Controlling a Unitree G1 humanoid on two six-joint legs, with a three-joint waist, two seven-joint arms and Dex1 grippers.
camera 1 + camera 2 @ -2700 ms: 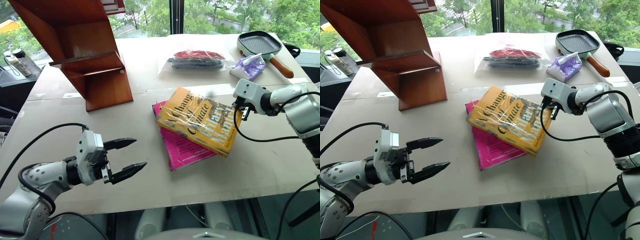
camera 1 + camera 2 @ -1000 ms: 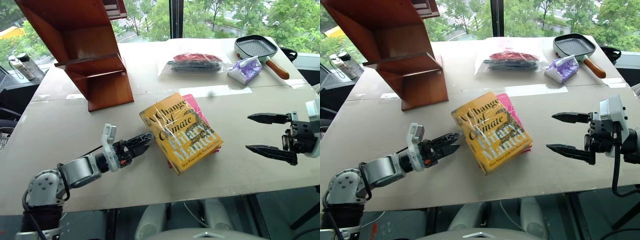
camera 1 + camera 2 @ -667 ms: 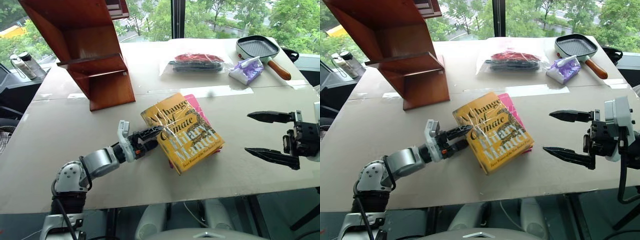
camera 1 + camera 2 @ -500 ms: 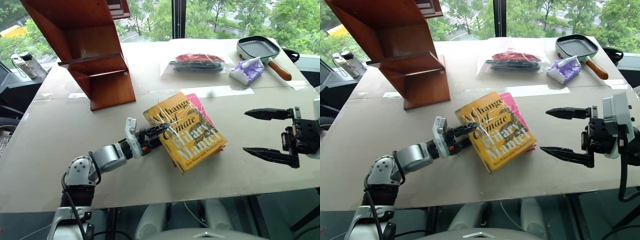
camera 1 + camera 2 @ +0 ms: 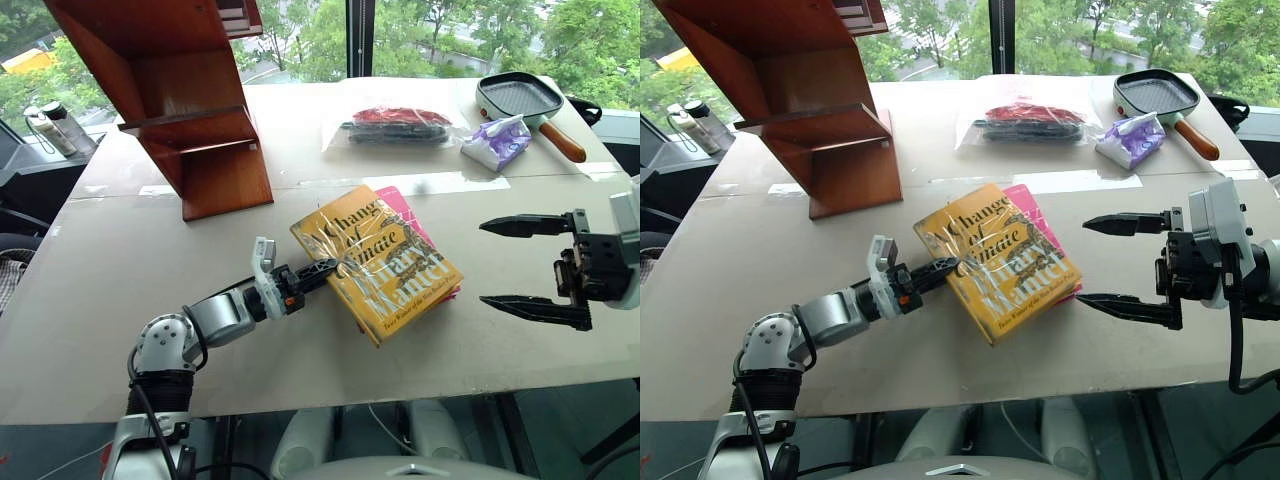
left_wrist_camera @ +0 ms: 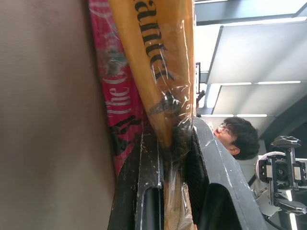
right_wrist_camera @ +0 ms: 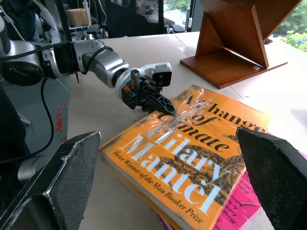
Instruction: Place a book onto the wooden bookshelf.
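The book (image 5: 385, 258), yellow-orange in glossy wrap, lies tilted on top of a magenta-pink book (image 5: 405, 205) at the table's middle. My left gripper (image 5: 325, 270) reaches in level from the left and is shut on the book's near left edge. In the left wrist view its fingers (image 6: 148, 158) pinch the book's (image 6: 160, 52) wrapped edge. My right gripper (image 5: 520, 262) hovers open to the right of the book, a short gap away, pointing at it. The wooden bookshelf (image 5: 190, 110), reddish-brown with slanted sides, stands at the back left of the table.
A clear bag of red and dark items (image 5: 395, 120), a purple packet (image 5: 497, 140) and a grill pan (image 5: 520, 95) lie at the back right. A bottle (image 5: 50, 128) stands off the table's left edge. A person (image 6: 235, 139) is visible beyond the book.
My left gripper slid forward onto the book's left edge and closed on it. The book shifted slightly to the left. My right gripper opened and moved up and away from the book.
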